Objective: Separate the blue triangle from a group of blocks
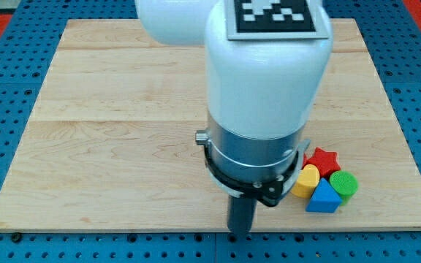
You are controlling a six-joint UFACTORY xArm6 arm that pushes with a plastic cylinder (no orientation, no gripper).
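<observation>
A blue triangle [324,198] lies near the bottom right of the wooden board [108,131]. It touches a yellow block [306,180] on its left and a green round block [344,184] on its upper right. A red star [321,159] sits just above them. My rod comes down from the white arm body [265,80], and my tip [240,231] is at the board's bottom edge, left of the group and apart from the blue triangle.
The board rests on a blue perforated table [6,241]. The arm's wide white and grey body hides the middle of the board and part of the area left of the red star. A black-and-white marker [272,16] sits on top of the arm.
</observation>
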